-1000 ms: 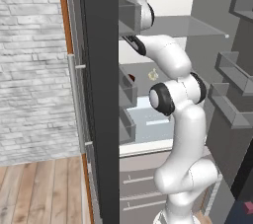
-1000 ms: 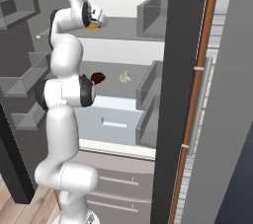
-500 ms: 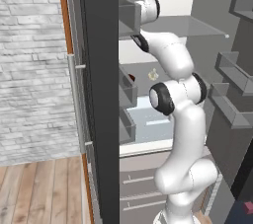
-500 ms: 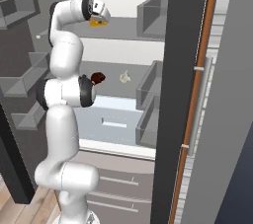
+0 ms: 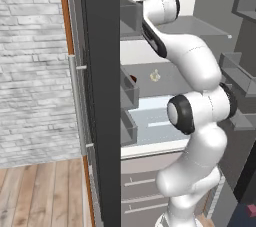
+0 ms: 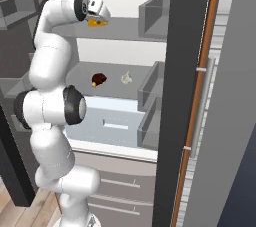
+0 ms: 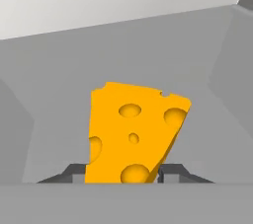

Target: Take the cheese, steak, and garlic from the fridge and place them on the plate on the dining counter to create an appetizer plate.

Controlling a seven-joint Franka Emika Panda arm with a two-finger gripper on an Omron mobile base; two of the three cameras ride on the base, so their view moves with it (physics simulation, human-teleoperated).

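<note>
The tall fridge (image 6: 115,31) with dark grey doors and grey see-through shelves stands open, its upper shelf level with the end effector (image 7: 123,173). That end effector is closed partway on the yellow-orange holed cheese wedge (image 7: 131,134), apparently just above the shelf, though the contact is hard to read. Below and beyond it, on the middle shelf, lie the dark reddish-brown steak lump (image 6: 99,79) and the small pale garlic bulb (image 6: 126,77). The cheese pick is in hand; next it needs drawing clear of the shelf.
</note>
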